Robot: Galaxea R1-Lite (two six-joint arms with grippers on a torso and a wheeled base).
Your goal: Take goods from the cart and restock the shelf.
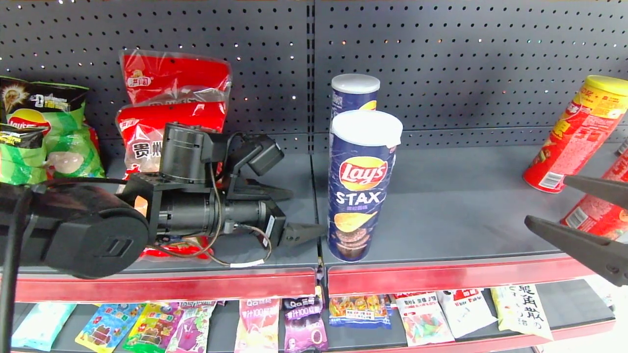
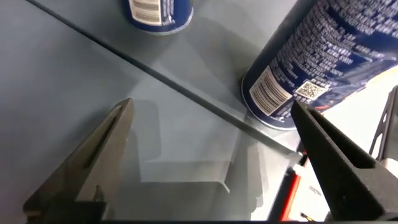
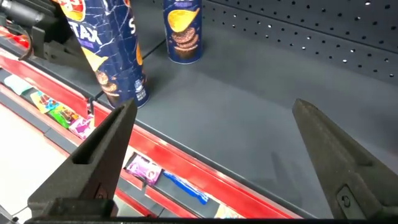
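Head view: the left gripper (image 1: 294, 213) is spread wide, empty; the chip can (image 1: 362, 186) is stood just beyond its jaws, likely delivered. Left wrist view: the can's base is seen beside one jaw. Right wrist view: the right gripper (image 3: 214, 106) is held open, empty.

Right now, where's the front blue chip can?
Centre of the head view: the front blue can stands upright near the shelf's front edge, a second blue can behind it and the open left gripper just to its left.
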